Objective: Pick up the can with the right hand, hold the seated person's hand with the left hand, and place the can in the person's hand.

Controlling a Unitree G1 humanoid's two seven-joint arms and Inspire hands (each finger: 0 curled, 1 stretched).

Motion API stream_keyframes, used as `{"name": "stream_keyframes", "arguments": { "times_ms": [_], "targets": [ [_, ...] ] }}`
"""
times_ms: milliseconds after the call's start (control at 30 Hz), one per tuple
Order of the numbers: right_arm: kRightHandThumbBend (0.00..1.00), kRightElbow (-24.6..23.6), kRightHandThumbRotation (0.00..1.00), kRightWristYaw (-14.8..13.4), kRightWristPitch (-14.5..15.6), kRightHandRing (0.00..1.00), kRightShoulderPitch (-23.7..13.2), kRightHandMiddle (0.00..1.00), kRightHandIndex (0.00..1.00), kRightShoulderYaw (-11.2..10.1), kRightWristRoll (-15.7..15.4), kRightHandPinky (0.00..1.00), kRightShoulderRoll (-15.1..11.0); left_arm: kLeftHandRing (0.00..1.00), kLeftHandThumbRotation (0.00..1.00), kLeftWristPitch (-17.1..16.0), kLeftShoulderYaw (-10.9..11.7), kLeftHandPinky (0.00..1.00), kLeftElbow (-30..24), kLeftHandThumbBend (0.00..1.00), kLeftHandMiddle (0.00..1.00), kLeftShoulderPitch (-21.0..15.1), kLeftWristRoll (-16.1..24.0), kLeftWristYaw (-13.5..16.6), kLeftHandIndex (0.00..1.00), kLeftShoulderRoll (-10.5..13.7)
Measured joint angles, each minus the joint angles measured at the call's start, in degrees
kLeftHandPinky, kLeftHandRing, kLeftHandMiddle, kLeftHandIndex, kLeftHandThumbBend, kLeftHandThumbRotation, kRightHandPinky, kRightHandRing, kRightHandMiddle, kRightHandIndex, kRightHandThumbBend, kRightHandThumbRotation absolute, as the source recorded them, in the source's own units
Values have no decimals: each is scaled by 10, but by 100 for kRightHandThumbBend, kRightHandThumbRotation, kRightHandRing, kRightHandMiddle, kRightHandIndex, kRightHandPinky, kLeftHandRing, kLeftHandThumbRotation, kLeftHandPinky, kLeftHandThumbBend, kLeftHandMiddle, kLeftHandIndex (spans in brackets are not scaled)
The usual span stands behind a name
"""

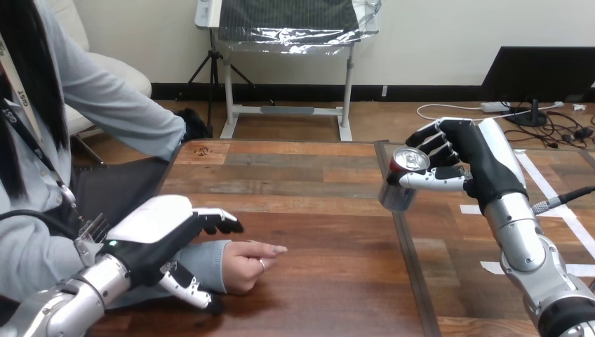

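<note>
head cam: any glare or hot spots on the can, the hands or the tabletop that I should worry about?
Head view: bright highlight on the top of the can, side duller under the right hand, which grips it. Head view: white shell on the back of the left hand is bright, outline intact. Head view: soft sheen on the table near the person's hand, no hard glare.

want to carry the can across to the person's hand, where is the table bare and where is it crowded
Bare: the table between the can, held up in the right hand, and the person's hand; also the far strip. Crowded: near left, the left hand over the person's sleeve.
</note>
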Motion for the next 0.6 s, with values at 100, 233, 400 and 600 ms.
{"name": "stream_keyframes", "arguments": {
  "times_ms": [100, 233, 400, 600],
  "targets": [
    [74, -4, 0, 2, 0, 43, 2, 49, 53, 0, 0, 42, 0, 76, 18, 0, -5, 70, 6, 100, 77, -1, 1, 1, 76, 1],
    [75, -6, 0, 5, 0, 43, 3, 48, 53, 0, 0, 41, 0, 76, 17, 0, -10, 70, 13, 100, 77, -1, 4, 3, 76, 1],
    [75, -8, 0, 5, 0, 43, 6, 48, 53, 0, 0, 41, 0, 76, 17, 0, -12, 70, 18, 100, 77, -2, 9, 14, 76, 2],
    [75, -16, 0, 7, 0, 43, 11, 48, 53, 0, 0, 41, 0, 76, 18, 0, -14, 71, 25, 100, 77, -7, 13, 21, 75, 3]
  ]
}}
